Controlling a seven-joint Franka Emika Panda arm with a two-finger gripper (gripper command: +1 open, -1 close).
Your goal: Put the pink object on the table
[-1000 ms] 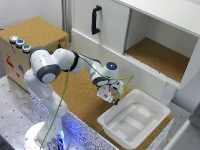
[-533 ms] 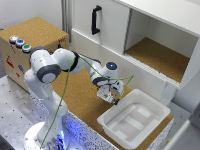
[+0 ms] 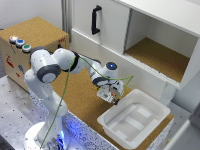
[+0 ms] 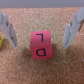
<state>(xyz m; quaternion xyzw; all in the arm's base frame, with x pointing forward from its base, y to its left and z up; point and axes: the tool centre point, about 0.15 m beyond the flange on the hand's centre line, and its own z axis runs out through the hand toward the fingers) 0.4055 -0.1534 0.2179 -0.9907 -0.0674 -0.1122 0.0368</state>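
Observation:
The pink object [image 4: 40, 44] is a small cube with black letters on two of its faces. It rests on the table's brown cork [image 4: 45, 70]. My gripper [image 4: 40, 46] is open and straddles the cube, with one finger [image 4: 7, 29] on each side and a gap between each finger and the cube. In the exterior view the gripper [image 3: 111, 95] hangs low over the table [image 3: 75, 97] beside the white tray, and the cube is hidden beneath it.
A white tray [image 3: 150, 107] sits on the table at the exterior view's right, close to the gripper. Behind stands a white cabinet [image 3: 145, 30] with an open cork-floored compartment. A cork-topped box with coloured buttons [image 3: 20, 42] is at the left. Something yellow [image 4: 2, 40] lies beside one finger.

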